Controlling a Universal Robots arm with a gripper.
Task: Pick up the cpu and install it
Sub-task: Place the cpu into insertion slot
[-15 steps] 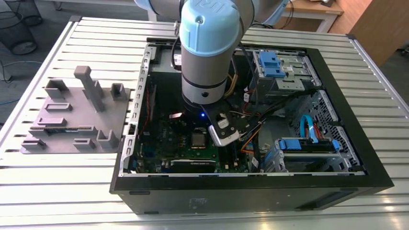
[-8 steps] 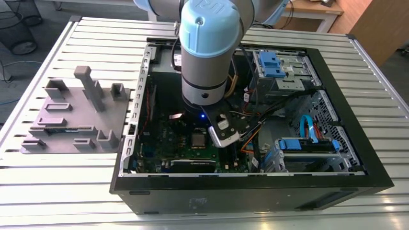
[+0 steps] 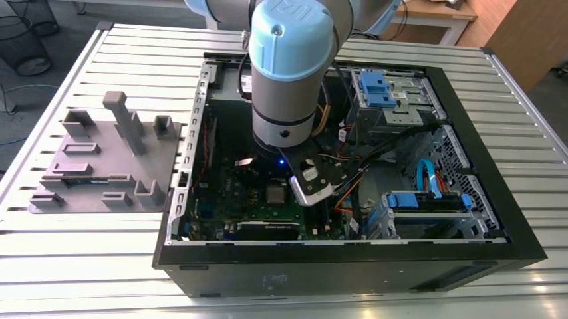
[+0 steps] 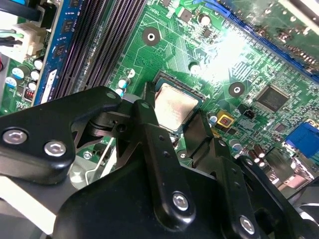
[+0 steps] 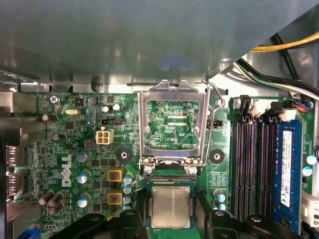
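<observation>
Now, flat square cpu (image 5: pixel 171 205), matte silver top, green rim, directly under black gripper (image 5: pixel 172 219); clamped or free, cannot tell.

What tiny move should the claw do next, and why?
Probably open the claw, slowly. The cpu looks seated flat, with the metal frame flipped open beside it, and the claw sits right over the chip. I can't tell whether the claw grips it, so going slowly seems safest.
</observation>
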